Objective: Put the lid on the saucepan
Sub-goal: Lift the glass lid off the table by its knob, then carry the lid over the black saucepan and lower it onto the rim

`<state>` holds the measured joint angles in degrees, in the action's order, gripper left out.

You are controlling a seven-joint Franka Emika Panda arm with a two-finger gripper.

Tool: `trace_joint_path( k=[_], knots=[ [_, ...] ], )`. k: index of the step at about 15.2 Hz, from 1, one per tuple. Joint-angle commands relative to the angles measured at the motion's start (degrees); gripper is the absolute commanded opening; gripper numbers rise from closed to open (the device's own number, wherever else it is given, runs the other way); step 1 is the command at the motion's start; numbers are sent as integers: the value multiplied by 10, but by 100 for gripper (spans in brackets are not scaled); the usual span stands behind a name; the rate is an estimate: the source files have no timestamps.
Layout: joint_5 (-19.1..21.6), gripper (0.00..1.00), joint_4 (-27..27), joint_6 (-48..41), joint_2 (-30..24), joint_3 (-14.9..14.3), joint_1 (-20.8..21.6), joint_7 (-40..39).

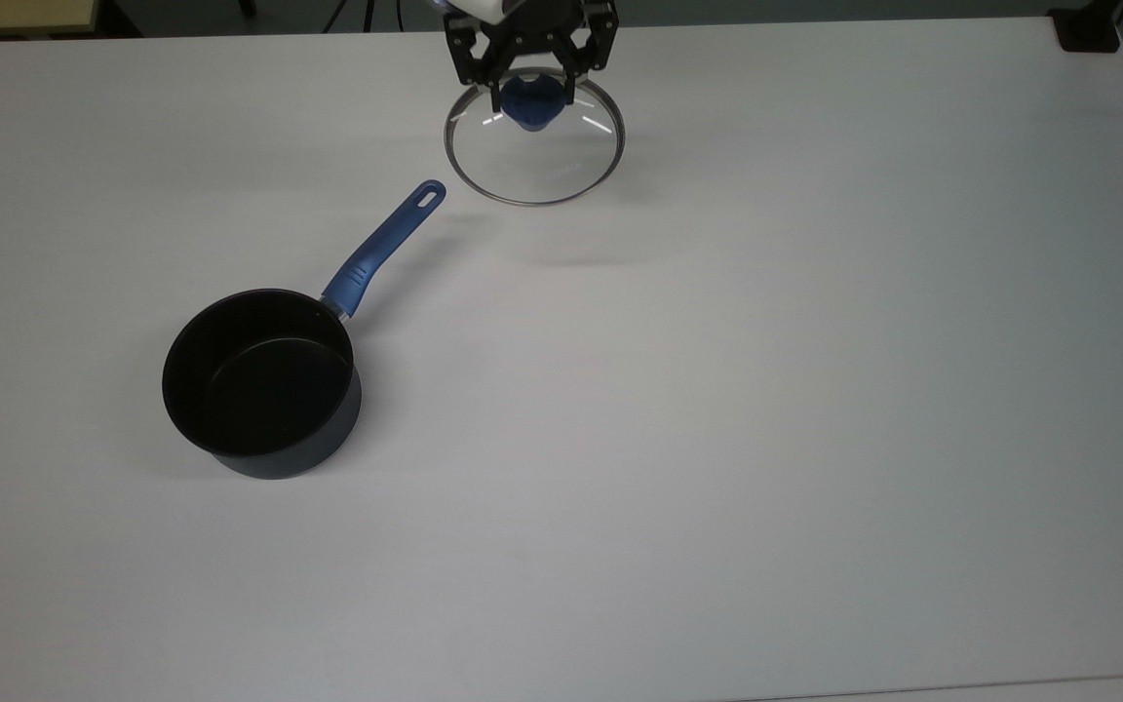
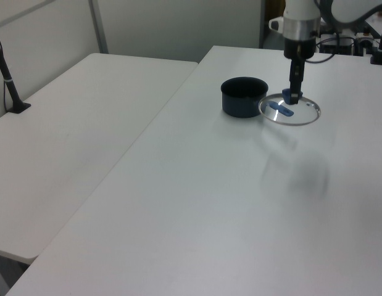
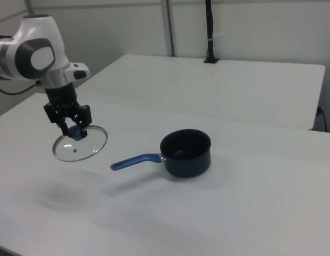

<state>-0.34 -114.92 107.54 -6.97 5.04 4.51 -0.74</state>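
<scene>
Jaws of the gripper clenched on the lid knob, lid level above the table; saucepan handle points toward the top view's upper right.

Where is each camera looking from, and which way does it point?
Top view: high above the table, looking down; pan at the top view's left, gripper holding the lid by its knob at the top edge.
Left view: off one table end, looking along it; arm at the far right, pan beside the lid.
Right view: off the opposite side, lower; arm at the right view's left, lid in the air, pan in the middle.
All three share the pan, lid and gripper.
</scene>
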Motion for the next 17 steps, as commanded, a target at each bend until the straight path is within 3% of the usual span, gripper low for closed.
trace_joint_path(
  k=[1,13,17],
  knots=[
    [12,53,57,-19,44,-19,-6,-1],
    [10,53,238,-19,194,-88,-56,-28],
    [10,53,272,-15,238,-91,-82,-31]
  ],
)
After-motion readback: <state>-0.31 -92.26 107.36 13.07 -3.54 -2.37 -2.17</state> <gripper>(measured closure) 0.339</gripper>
